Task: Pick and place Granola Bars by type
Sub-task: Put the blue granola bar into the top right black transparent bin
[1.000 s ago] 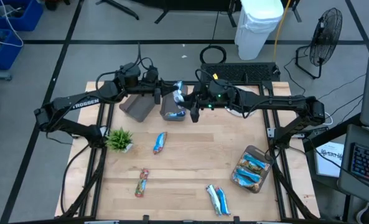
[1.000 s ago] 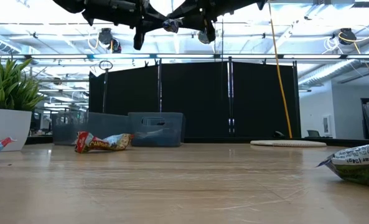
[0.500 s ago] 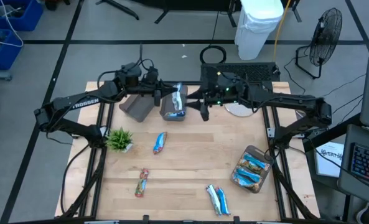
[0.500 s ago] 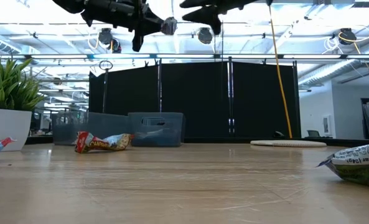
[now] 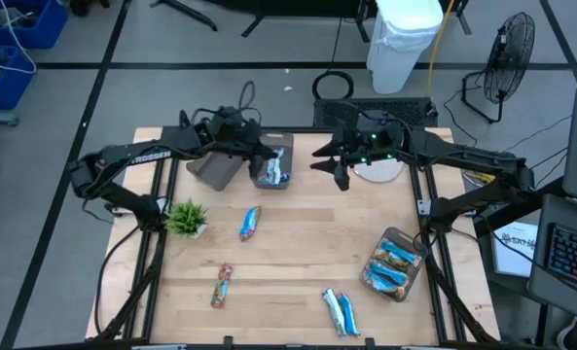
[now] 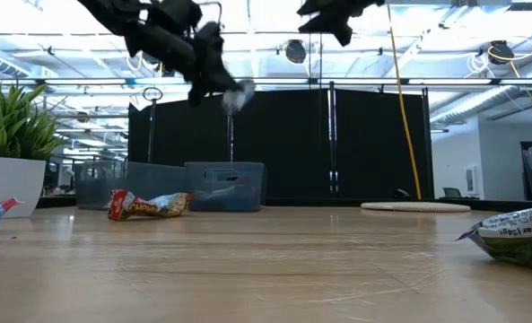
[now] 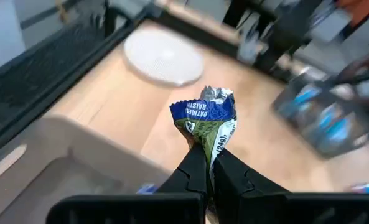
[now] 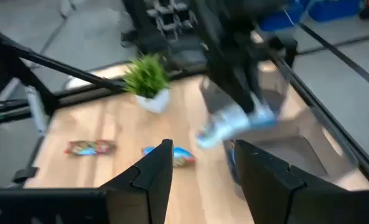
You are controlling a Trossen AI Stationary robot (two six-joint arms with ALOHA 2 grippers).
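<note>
The two grey bins (image 5: 237, 167) sit side by side, so a drop from this height could land in the wrong one. The left gripper (image 7: 208, 163), pinched tight on a blue-and-green granola bar (image 7: 209, 121), hangs above them. The right gripper (image 8: 200, 163), half-parted and empty, hovers nearby and could clip the left arm.

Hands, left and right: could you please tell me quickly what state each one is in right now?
Left hand: closed on a granola bar, held above the bins.
Right hand: open, holding nothing, raised above the table's far side.
</note>
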